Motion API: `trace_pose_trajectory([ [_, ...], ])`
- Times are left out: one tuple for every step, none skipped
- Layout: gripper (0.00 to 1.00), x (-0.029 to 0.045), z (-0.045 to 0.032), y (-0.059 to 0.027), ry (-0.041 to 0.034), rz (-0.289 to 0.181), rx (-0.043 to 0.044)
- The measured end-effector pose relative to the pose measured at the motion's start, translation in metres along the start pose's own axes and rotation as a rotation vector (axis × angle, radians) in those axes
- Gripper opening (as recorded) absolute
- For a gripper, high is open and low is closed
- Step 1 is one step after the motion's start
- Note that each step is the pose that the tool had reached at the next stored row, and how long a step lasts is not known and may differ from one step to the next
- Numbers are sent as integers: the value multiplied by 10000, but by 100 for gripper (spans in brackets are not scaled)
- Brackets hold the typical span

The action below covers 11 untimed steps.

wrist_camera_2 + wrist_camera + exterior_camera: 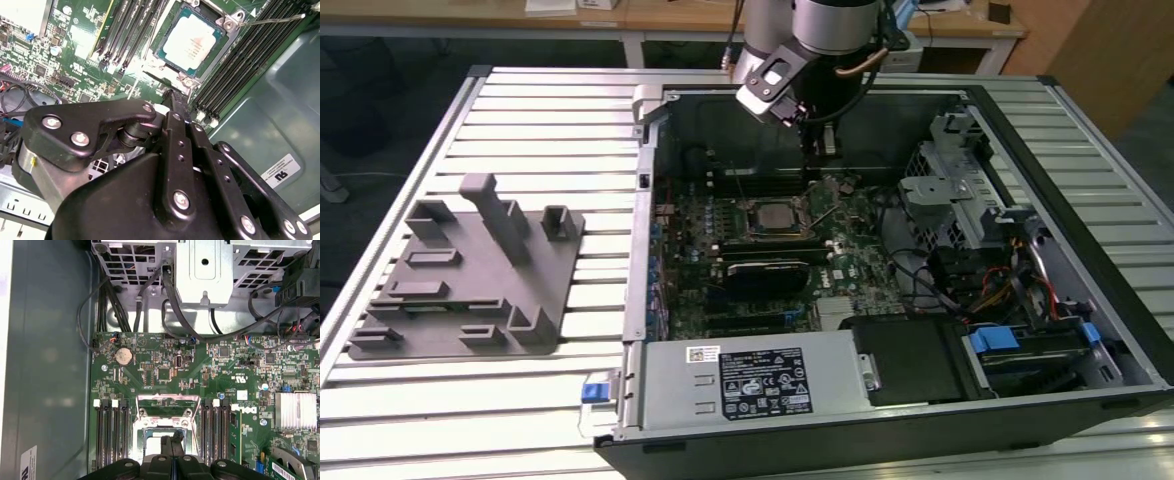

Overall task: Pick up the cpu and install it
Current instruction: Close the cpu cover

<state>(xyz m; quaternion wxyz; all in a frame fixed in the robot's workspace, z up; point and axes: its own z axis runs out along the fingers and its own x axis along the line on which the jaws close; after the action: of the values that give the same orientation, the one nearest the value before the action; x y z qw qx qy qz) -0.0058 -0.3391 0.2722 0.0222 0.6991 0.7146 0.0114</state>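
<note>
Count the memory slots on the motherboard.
8: four slots on one side of the cpu, four on the other. The gripper may hide more.

— Where's the arm (834,25)?
— It reaches in from above, wrist bent downward.
— And the pincer (175,96)?
— It points straight down, slim black fingers (172,442) pressed together.

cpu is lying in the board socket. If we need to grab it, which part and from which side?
Take the cpu by two opposite edges of its metal top plate, coming straight down from above. It lies flat in the socket, whose frame hems in all four sides, so a sideways approach looks blocked. The gripper hangs just beside it, shut.
</note>
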Motion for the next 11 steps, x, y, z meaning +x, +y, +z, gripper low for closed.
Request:
trace_pose_trajectory([
  [11, 0, 0, 8, 0, 0, 0],
  [11, 0, 0, 14, 0, -1, 0],
  [11, 0, 1, 19, -1, 0, 0],
  [11, 1, 1, 25, 0, 0, 0],
  [11, 1, 1, 31, 0, 0, 0],
  [11, 1, 2, 39, 0, 0, 0],
  [11, 2, 2, 46, -1, 0, 0],
  [11, 2, 2, 55, -1, 0, 0],
  [11, 3, 3, 64, 0, 0, 0],
  [11, 4, 3, 73, 0, 1, 0],
  [11, 6, 3, 80, -3, 0, 1],
])
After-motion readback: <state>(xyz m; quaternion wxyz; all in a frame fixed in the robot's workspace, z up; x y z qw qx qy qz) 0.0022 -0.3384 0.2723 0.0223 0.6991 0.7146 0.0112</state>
